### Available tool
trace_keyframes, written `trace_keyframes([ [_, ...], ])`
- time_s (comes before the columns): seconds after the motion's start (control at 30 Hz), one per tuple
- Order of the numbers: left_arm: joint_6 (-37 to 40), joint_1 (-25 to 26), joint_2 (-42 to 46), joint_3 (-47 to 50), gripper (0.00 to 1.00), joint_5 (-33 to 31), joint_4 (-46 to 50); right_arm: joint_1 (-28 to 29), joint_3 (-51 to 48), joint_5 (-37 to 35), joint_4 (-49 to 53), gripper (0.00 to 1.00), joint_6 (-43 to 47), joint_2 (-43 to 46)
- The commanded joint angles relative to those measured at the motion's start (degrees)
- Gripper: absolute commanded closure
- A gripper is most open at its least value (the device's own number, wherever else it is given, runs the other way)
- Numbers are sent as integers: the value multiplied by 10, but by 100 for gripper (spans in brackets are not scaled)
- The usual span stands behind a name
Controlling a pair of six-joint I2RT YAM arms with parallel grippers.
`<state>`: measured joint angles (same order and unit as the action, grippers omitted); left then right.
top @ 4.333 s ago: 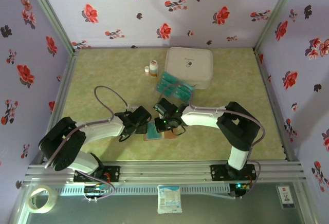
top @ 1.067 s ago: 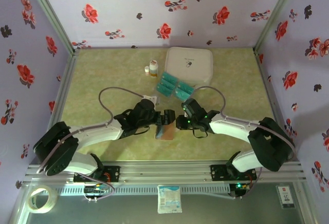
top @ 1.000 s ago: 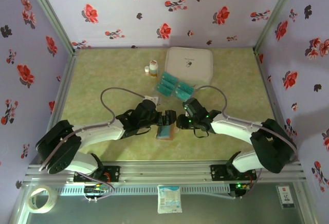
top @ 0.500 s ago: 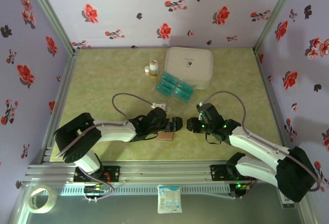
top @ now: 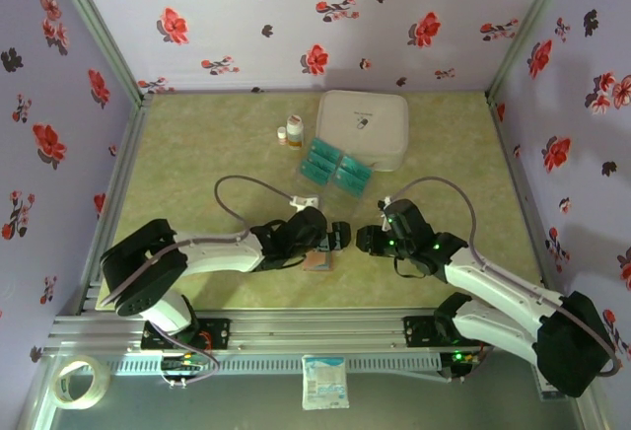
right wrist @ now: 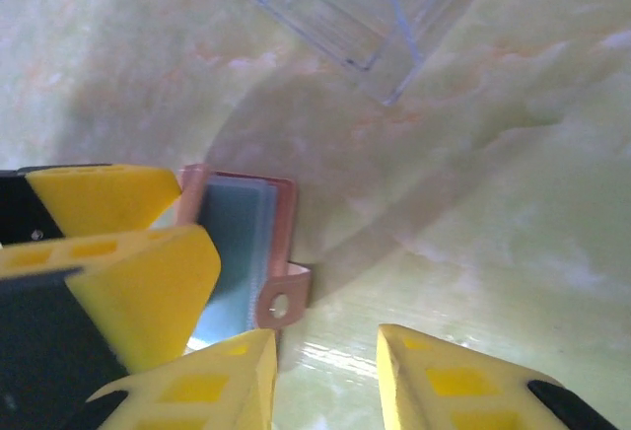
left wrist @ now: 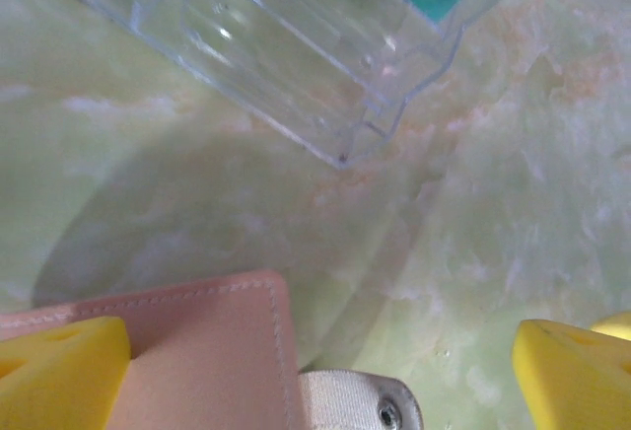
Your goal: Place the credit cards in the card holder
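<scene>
card holder (right wrist: 242,243): on the desk (top: 197,154), between both arms, blue inside showing.
left fingers (left wrist: 59,361): wide apart, 1 over it.
right fingers (right wrist: 463,391): apart, empty.
credit cards (top: 335,169): in the clear tray (left wrist: 296,45), close together.
risk: i could nudge the card holder shut.

No lettering reads clearly. A small white tag (top: 545,375), well behind and right of the right gripper (top: 365,240), is mostly hidden by the right arm. The dark mark on the white case (top: 363,126) beyond it is illegible.
</scene>
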<state>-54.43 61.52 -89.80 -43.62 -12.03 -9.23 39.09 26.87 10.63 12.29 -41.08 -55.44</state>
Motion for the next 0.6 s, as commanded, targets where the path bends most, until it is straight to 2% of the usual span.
trace_keyframes([
  [0.0,26,-24,37,-12,0,-9,49,17,-1,27,-48,71,-31,1],
  [0.23,34,-83,108,27,0,-4,68,116,72,-25,-42,74,-30,-41],
  [0.57,50,-184,240,79,0,-4,166,234,237,-49,-33,79,13,-228],
])
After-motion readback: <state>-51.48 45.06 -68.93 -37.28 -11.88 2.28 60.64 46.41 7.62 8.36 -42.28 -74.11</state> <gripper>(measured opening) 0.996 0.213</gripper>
